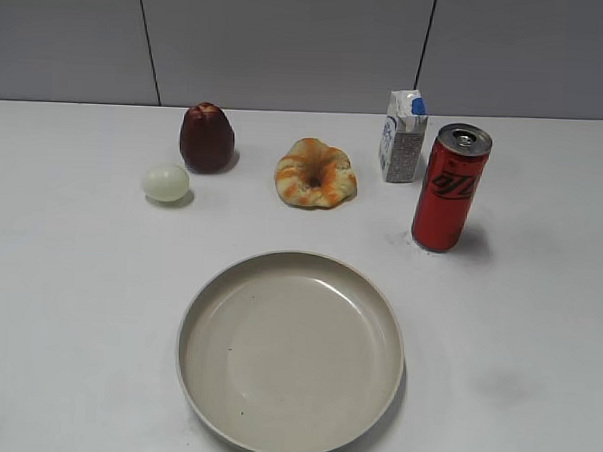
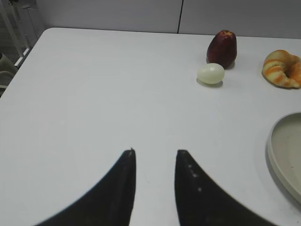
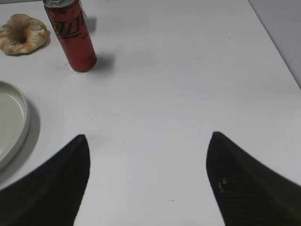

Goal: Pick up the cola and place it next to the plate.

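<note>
The cola (image 1: pixel 450 186), a tall slim red can with black lettering and a silver top, stands upright at the back right of the white table; it also shows in the right wrist view (image 3: pixel 71 34). The plate (image 1: pixel 200 312), a wide beige dish, lies at the front middle; its rim shows in the left wrist view (image 2: pixel 273 153) and the right wrist view (image 3: pixel 22 110). My right gripper (image 3: pixel 147 137) is open wide and empty, well short of the can. My left gripper (image 2: pixel 155 152) is open and empty over bare table. Neither gripper shows in the exterior view.
A small white-and-blue carton (image 1: pixel 402 136) stands just left of and behind the can. A croissant (image 1: pixel 315 173), a dark red apple (image 1: pixel 206 138) and a pale egg (image 1: pixel 165 183) lie along the back. The table's right edge (image 3: pixel 275 47) is near.
</note>
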